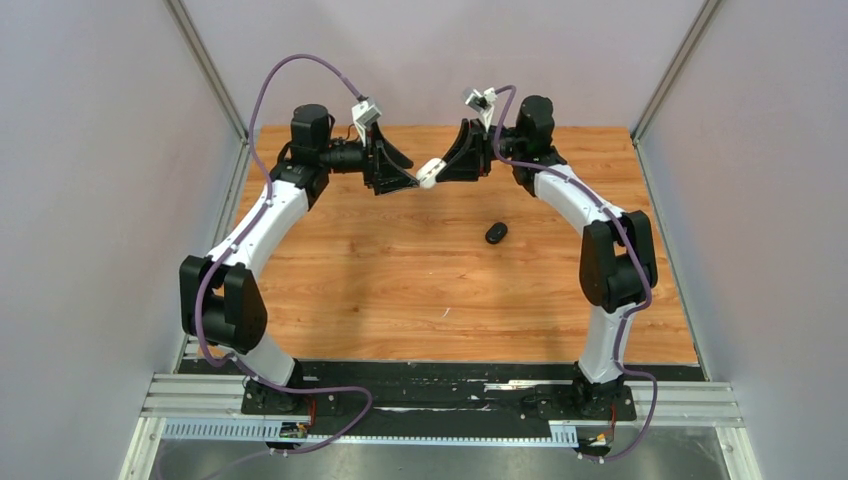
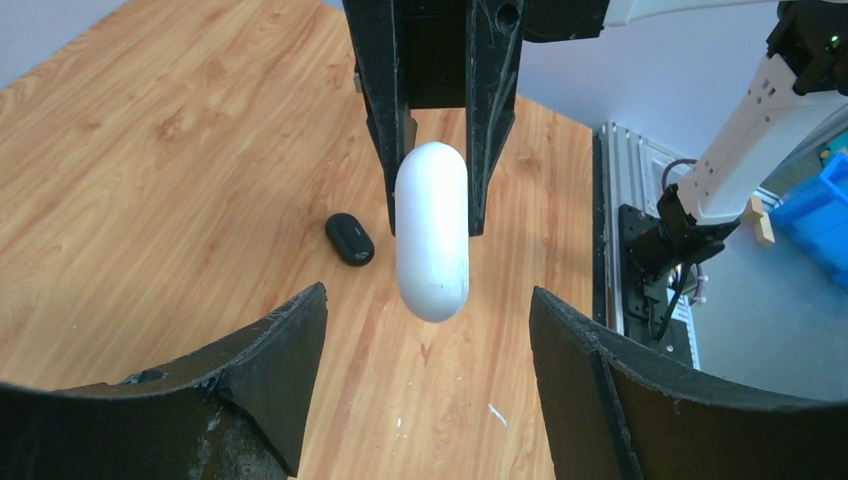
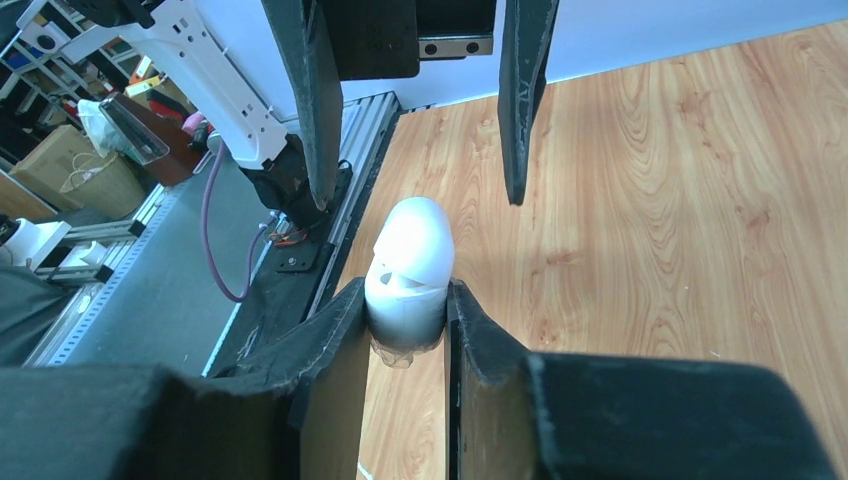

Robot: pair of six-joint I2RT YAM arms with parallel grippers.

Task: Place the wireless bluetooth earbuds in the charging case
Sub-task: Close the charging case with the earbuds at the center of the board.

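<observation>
White and oval, the charging case point(image 1: 429, 172) is held off the wood-grain tabletop point(image 1: 380, 290), toward the 12 o'clock edge in the overhead view, lying roughly level between the two arms. The right claw point(image 1: 447, 167) is clenched on one end of it: in the right wrist view both fingers point(image 3: 330, 350) press against the case's sides, and the rounded free end projects beyond the tips. A curved mark shows on the case just above the grip (seam or notch, cannot tell which).

The left claw point(image 1: 412, 175) faces it from 9 o'clock and stands released. Its two fingers point(image 2: 250, 370) are spread wide, one on each side of the case's free end. Neither touches the case in the left wrist view.

A second case, black point(image 1: 496, 232) and also oval, lies flat on the tabletop at about 4 o'clock from the white one, well apart from both claws and untouched. In the left wrist view it appears at 9 o'clock of the white case.

Whether the white case is open or closed cannot be told from these views.
</observation>
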